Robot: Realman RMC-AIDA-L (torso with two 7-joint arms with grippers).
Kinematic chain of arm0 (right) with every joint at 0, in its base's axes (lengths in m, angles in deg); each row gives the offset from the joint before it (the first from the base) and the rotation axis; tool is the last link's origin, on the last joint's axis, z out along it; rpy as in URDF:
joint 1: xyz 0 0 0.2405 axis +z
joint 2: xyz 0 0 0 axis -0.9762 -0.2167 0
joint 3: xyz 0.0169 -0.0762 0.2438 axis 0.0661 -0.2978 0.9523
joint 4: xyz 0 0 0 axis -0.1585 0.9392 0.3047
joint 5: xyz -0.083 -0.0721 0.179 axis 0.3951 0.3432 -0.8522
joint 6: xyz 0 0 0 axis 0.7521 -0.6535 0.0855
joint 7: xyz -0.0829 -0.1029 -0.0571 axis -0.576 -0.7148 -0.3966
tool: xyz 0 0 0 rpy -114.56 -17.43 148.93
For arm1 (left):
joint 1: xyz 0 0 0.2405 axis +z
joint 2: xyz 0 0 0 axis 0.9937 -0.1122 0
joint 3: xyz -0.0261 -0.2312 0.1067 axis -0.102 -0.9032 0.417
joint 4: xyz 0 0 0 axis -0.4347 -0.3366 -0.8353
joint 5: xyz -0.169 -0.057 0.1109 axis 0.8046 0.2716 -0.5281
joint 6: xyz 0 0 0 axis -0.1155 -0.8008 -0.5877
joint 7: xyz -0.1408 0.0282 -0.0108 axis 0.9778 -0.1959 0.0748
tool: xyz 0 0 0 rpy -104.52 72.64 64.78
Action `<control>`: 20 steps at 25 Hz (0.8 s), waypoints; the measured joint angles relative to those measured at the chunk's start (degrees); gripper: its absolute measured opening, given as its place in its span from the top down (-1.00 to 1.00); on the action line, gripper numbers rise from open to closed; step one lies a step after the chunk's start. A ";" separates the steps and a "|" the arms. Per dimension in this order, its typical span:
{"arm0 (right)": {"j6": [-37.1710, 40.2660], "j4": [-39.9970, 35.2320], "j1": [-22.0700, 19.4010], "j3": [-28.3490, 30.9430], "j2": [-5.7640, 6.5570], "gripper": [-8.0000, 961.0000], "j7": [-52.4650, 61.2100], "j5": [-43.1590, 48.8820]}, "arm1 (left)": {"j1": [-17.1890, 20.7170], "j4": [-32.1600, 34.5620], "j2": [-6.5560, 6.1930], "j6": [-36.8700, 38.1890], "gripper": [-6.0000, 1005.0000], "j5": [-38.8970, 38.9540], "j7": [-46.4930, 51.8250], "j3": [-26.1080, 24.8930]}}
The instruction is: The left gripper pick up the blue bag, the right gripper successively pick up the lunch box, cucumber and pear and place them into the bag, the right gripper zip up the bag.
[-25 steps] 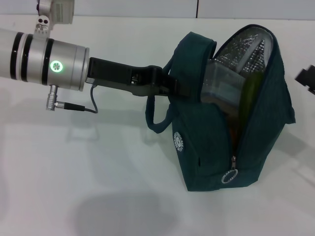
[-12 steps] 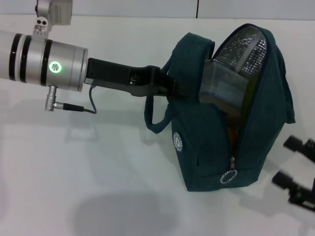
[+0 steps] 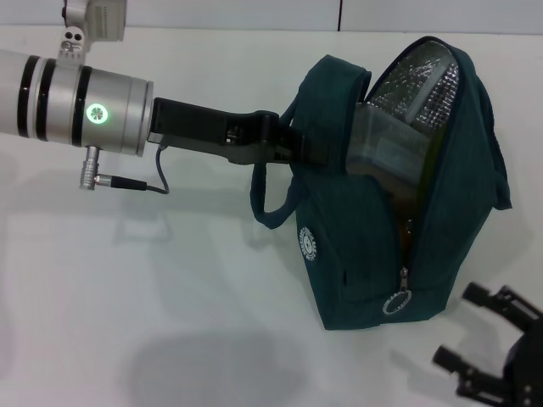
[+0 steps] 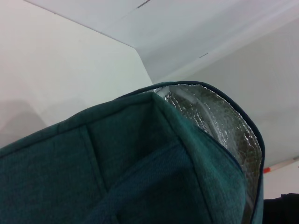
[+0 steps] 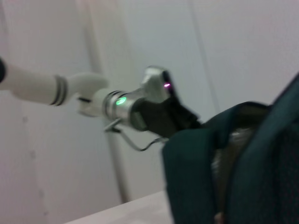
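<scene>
Jaws, right gripper: spread apart, empty, low beside the blue bag, on the side where its zipper seam runs.

Head view. Zipper ring pull: hangs at the low end of the bag's seam, near my right jaws and between them and the logo. Seam's long axis climbs from the pull to the bag's silver-lined mouth, so closing means drawing the pull upward along it. My right arm is the nearer one. Left gripper: jaws clamped on the bag's handle, at the bag's upper side, holding it upright on the table.

Contents: lunch box standing in the open mouth; an orange sliver below it is probably the pear; cucumber not discernible.

Left wrist view. Bag fabric close up, silver lining at its open edge.

Right wrist view. Bag edge near, left gripper beyond it.
</scene>
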 joint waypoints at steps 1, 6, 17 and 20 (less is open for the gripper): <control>-0.16 -0.22 0.29 -1.17 -0.08 -0.83 -0.08 0.02 | -0.02 0.00 0.00 0.00 0.86 0.00 0.01 0.00; -2.53 -1.99 1.75 -6.43 -0.39 -0.82 -0.04 0.01 | -0.13 0.00 0.06 0.00 0.86 0.01 0.02 -0.01; -6.49 -5.43 4.62 -7.68 -0.77 -0.82 5.02 -1.05 | -0.22 0.00 0.32 0.00 0.86 0.16 -0.11 -0.01; -6.52 -5.44 5.54 -7.93 -0.80 -0.82 5.83 -1.21 | -0.32 0.00 0.40 0.00 0.86 0.17 -0.12 -0.01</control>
